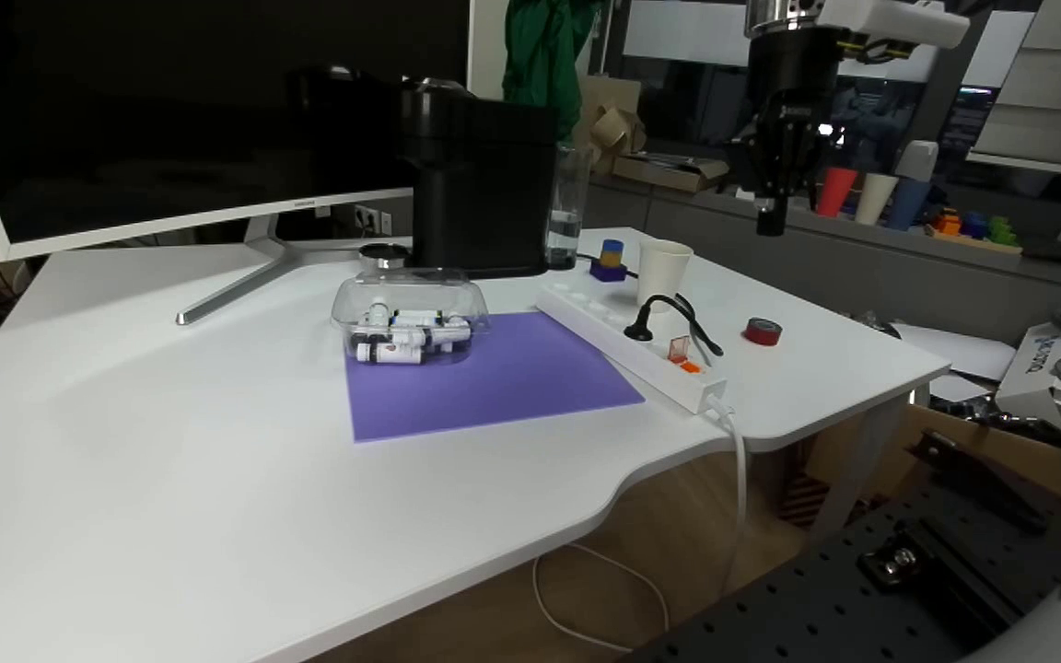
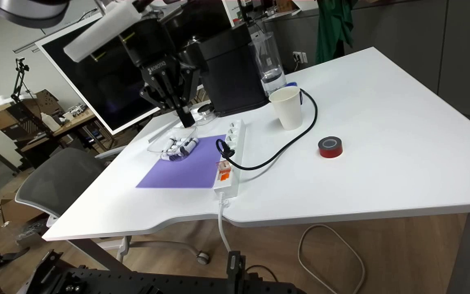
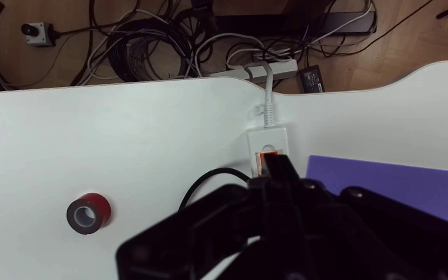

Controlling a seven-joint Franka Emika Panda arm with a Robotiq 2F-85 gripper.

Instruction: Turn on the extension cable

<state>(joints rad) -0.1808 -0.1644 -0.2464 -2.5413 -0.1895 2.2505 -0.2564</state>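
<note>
The extension cable (image 1: 623,348) is a long white strip on the table, also in an exterior view (image 2: 237,143) and the wrist view (image 3: 267,136). Its orange switch (image 2: 224,176) is at the near end, with a clear reddish flap (image 1: 678,348) standing up beside it. A black plug (image 1: 641,329) sits in a socket; the white cord (image 2: 221,216) hangs over the edge. My gripper (image 1: 772,218) is shut, with no held object visible, high above the table, also in an exterior view (image 2: 186,117). In the wrist view its fingertips (image 3: 280,163) partly cover the switch; most sockets are hidden.
A red tape roll (image 2: 330,147) and white paper cup (image 2: 287,108) stand beside the strip. A purple sheet (image 1: 503,387) lies on its other side, with a clear round bowl of small white pieces. A black machine (image 1: 484,184) and monitor (image 1: 171,110) stand behind.
</note>
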